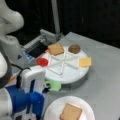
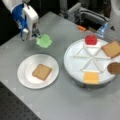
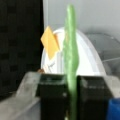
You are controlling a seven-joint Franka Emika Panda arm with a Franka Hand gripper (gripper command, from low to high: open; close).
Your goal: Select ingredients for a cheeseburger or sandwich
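While clamping the green lettuce blob (image 3: 70, 57) edge-on, the gripper (image 2: 37, 35) is hovering in a front view's upper left.
Lettuce is sticking out from the fingers, above the plate (image 2: 25, 77) carrying a bread slice (image 2: 41, 71).

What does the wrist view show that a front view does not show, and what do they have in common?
Only the wrist view shows the grip up close: the lettuce stands edge-on, clamped between the dark jaws of the gripper.

Only a front view shows the whole layout: the white plate with one bread slice on it, and the divided tray holding the tomato, a second bread slice, a brown patty and the cheese.

Both show the lettuce held in the gripper, the cheese and part of the tray.
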